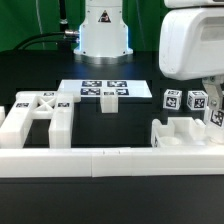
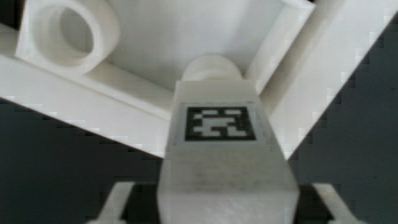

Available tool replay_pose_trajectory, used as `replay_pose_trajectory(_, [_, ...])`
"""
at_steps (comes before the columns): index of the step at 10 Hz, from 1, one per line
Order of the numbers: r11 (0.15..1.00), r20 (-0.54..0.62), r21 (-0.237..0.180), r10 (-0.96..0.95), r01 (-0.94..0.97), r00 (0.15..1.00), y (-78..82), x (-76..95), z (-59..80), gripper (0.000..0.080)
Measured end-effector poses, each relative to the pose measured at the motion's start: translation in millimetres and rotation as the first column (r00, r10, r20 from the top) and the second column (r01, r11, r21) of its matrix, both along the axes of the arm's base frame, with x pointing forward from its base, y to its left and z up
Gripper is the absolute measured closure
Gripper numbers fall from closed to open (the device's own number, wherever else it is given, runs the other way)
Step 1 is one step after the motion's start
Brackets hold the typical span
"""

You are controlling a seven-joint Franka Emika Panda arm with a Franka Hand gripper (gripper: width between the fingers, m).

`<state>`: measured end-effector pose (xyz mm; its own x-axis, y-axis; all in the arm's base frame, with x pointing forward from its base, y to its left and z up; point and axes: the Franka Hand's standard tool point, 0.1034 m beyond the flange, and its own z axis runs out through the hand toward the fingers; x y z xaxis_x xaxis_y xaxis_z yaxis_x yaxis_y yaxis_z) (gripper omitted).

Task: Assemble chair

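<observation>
My gripper (image 2: 222, 192) is closed on a white square chair leg (image 2: 219, 150) that carries a black-and-white tag. Beyond the leg lies a white chair panel (image 2: 160, 85) with raised walls and a round hole (image 2: 71, 35). In the exterior view the gripper's bulky white hand (image 1: 195, 45) hangs over the exterior view's right, above a white chair part (image 1: 185, 132) and tagged white pieces (image 1: 196, 100). Its fingers are mostly out of view there. Another chair part with an X-shaped brace (image 1: 35, 112) sits at the exterior view's left.
The marker board (image 1: 85, 88) lies at the middle back, with a small white block (image 1: 107, 102) standing at its front edge. A long low white border wall (image 1: 100, 160) runs along the front. The robot base (image 1: 103, 30) stands at the back.
</observation>
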<state>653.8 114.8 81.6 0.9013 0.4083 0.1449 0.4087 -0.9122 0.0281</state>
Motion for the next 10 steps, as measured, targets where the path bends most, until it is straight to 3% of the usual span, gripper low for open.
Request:
replay_pose_trajectory(2, [0.987, -0.009, 0.027, -0.160, 0.160, 0.987, 0.5, -0.2, -0.3, 0.0512])
replay_pose_trajectory(4, [0.920, -0.006, 0.082, -0.385, 0.384, 0.923, 5.9, -0.7, -0.9, 0.0512])
replay_pose_trajectory(6, [0.690, -0.007, 0.171, -0.713, 0.704, 0.701, 2.6, -6.3, -2.1, 0.0512])
replay_pose_trajectory(8, [0.499, -0.060, 0.202, -0.852, 0.843, 0.520, -1.2, -5.7, -1.9, 0.0512])
replay_pose_trajectory(10, [0.295, -0.103, 0.204, -0.942, 0.933, 0.321, -2.3, -6.8, -1.5, 0.0512])
